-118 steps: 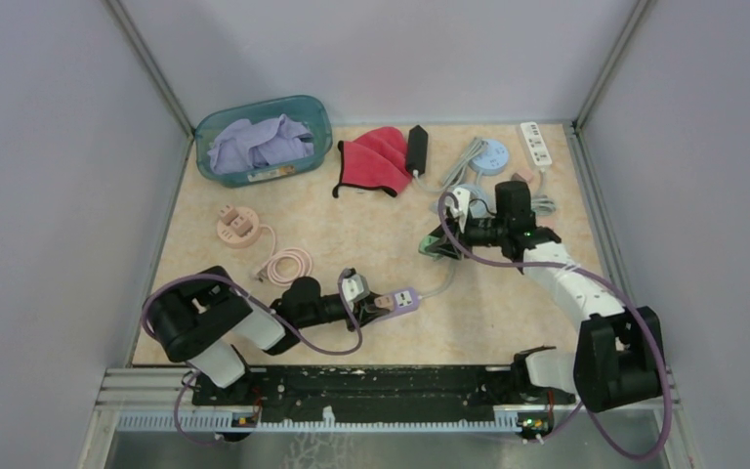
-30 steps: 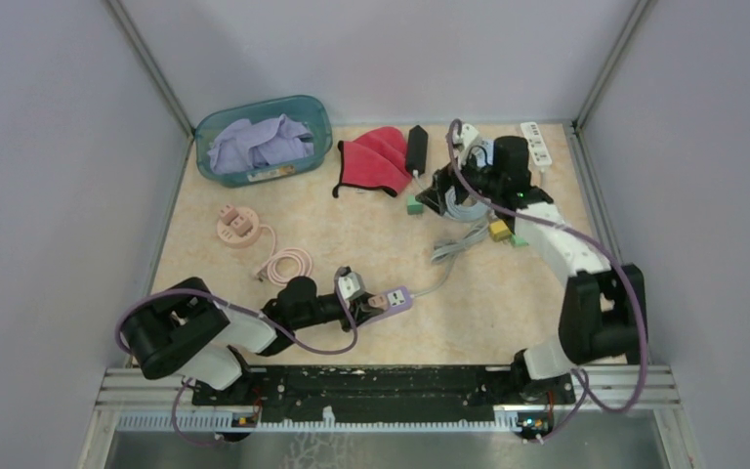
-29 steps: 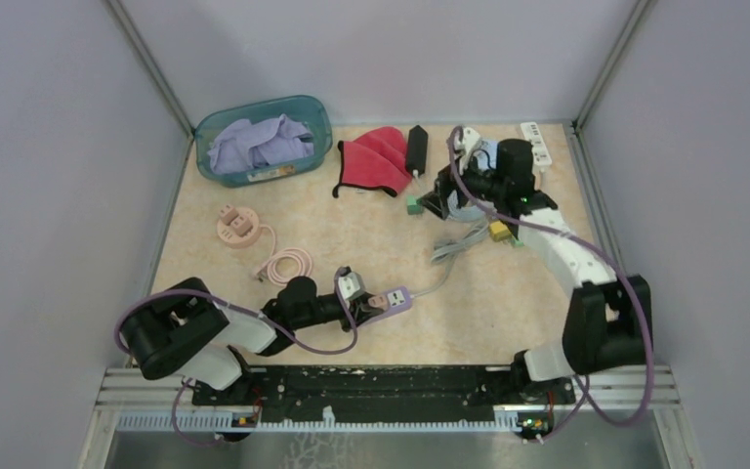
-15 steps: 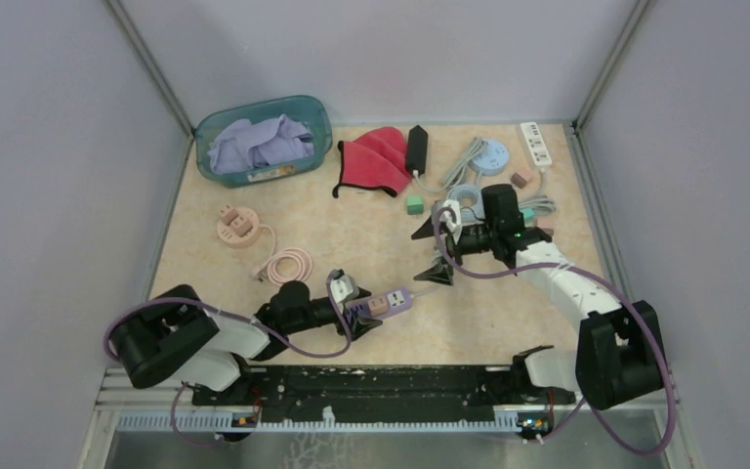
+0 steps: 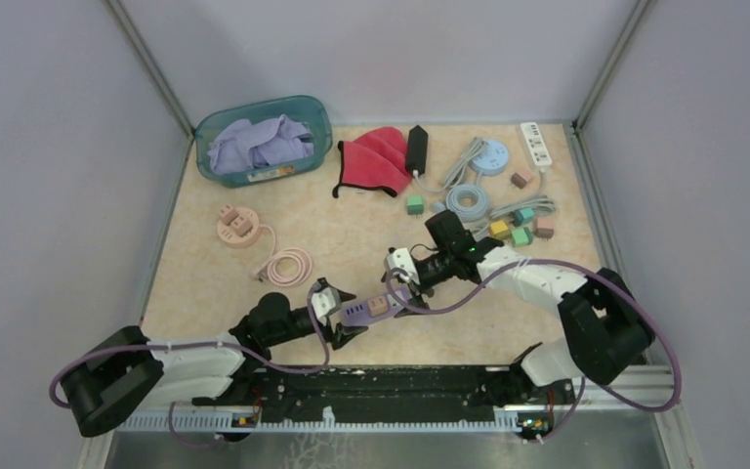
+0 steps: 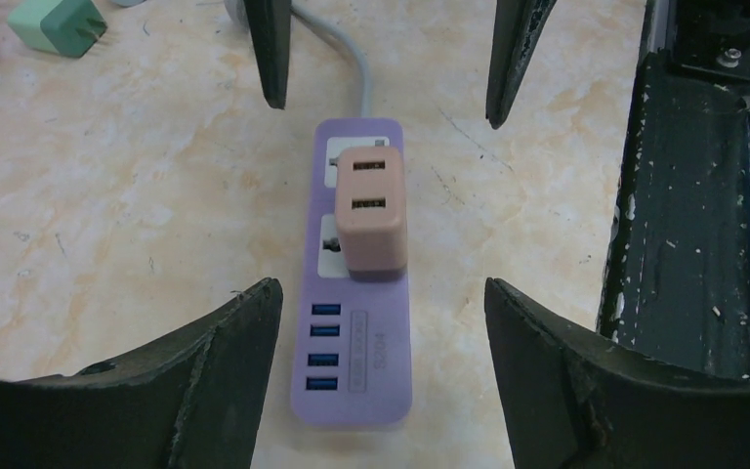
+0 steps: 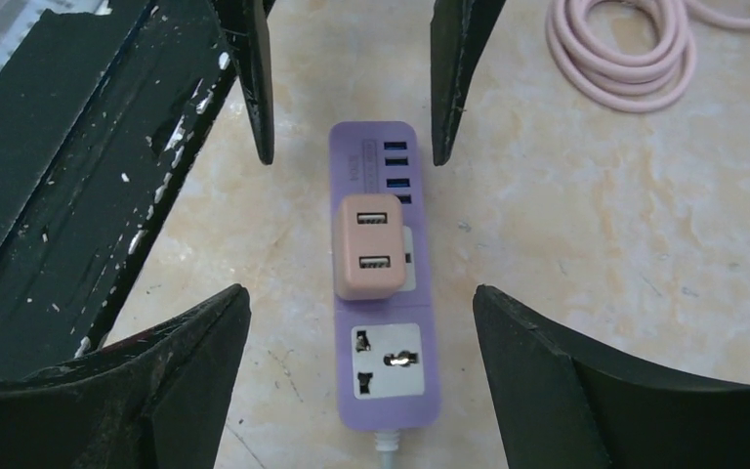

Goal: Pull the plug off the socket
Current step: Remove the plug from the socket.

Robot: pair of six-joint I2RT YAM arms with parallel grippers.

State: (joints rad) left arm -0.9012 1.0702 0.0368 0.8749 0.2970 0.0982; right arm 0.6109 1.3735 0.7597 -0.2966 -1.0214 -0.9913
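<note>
Tabletop [image 5: 352, 234], beige marbled, walled on three sides: this is your work surface. Left arm [image 5: 195, 354] lies low along the near edge; right arm [image 5: 537, 278] reaches in from the right toward the same near-centre spot. Teal basket [image 5: 254, 178] sits at the far left corner and holds crumpled purple cloth [image 5: 259, 145]. Red cloth [image 5: 376, 156] lies just right of the basket. Pink coiled cable [image 5: 288, 264] rests left of centre, joined to a round pink socket [image 5: 236, 225]. Purple power strip [image 5: 359, 313], the task's socket, lies flat near the front edge between your two grippers, its grey cord [image 6: 356, 68] leaving the end that faces the right arm. Left gripper [image 5: 344, 315] has its jaws spread wide on either side of the strip's USB-port end, with clear tabletop showing between each finger and the strip. Right gripper [image 5: 393, 283] faces it from the cord end, its jaws likewise apart and flanking the strip without touching it. Peach plug [image 5: 378, 305], a two-port USB block, is seated upright in the strip's middle socket, gripped by neither arm. Small green adapter [image 5: 414, 204] lies apart, farther back.
</note>
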